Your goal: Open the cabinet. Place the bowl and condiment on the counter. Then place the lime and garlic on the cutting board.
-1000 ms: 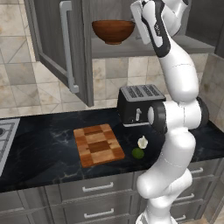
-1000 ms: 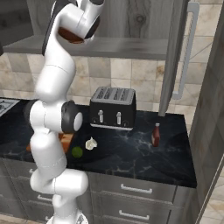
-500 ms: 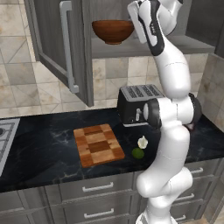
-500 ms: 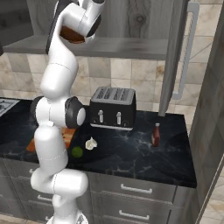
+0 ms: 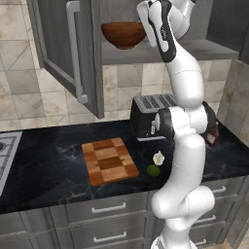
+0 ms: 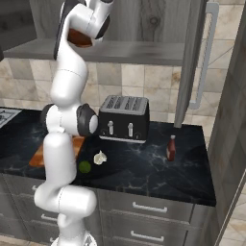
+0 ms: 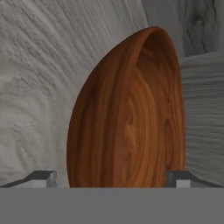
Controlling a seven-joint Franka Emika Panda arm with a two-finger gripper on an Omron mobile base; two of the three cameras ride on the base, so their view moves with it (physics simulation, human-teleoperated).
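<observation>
While the arm reaches up to the open cabinet (image 5: 73,58), the left base view puts the bowl (image 5: 123,34) on the shelf just left of the hand. From the right base view, only a brown sliver of it peeks past the wrist. Hand view: the gripper (image 7: 113,178) stands wide, bowl dead ahead, its rim running between the fingertips, nothing gripped yet.

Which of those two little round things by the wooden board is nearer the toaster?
The white garlic, with its pointed top. The green lime lies beside it, nearer the counter's front edge and farther from the toaster.
</observation>
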